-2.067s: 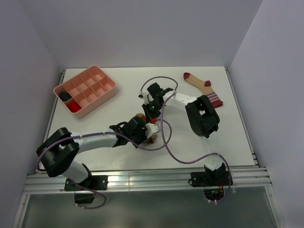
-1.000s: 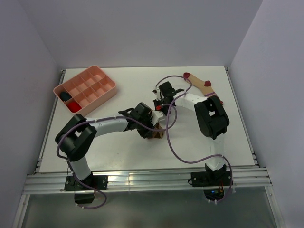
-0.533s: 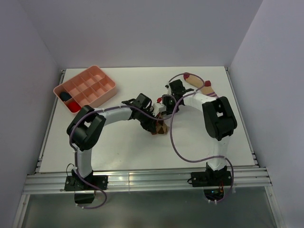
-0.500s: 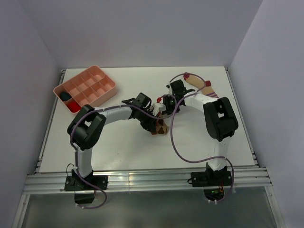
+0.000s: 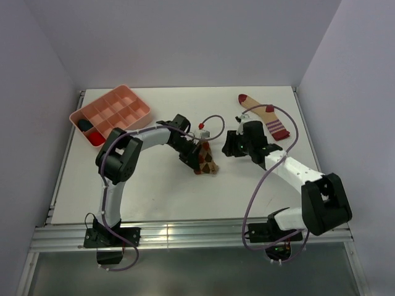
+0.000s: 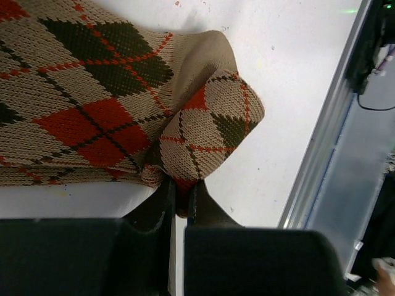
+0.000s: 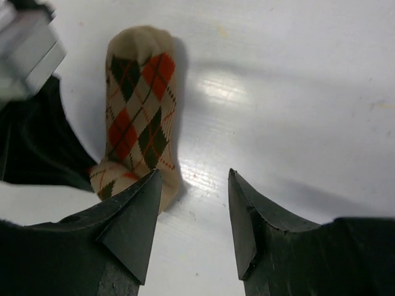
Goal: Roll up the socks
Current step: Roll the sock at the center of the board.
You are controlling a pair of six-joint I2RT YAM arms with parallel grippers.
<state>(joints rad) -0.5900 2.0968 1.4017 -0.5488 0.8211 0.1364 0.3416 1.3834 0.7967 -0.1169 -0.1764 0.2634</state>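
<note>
— Right arm's swung clear since half a second ago, hasn't it?

— Yes. From above, the right gripper [image 5: 231, 145] has let go and backed off to the right of the argyle sock [image 5: 205, 160]. That sock lies in the middle of the table [image 5: 154, 191], with the left gripper [image 5: 196, 153] on its left end. The striped sock [image 5: 266, 115] lies flat at the far right, well apart.

— And the left wrist view?

— The left gripper [image 6: 179, 196] is pressed together, pinching a folded-over flap of the argyle sock [image 6: 92, 80]. The rest of the sock lies flat.

— The right wrist?

— The right gripper [image 7: 194, 185] stands spread, with bare table between the jaws. The argyle sock [image 7: 137, 105] lies just beside one finger, not gripped.

— So how should the roll be done well?

— I'd judge it barely begun. Keep the pinch firm and turn the fold over along the sock's length. Let the free claw pin the loose end, so the fabric neither drags nor springs open.

— And the count?

— Two socks and two arms. One pink tray [image 5: 128, 134] sits far left, holding one dark bundle [image 5: 85, 125] and one red bundle [image 5: 95, 138].
</note>
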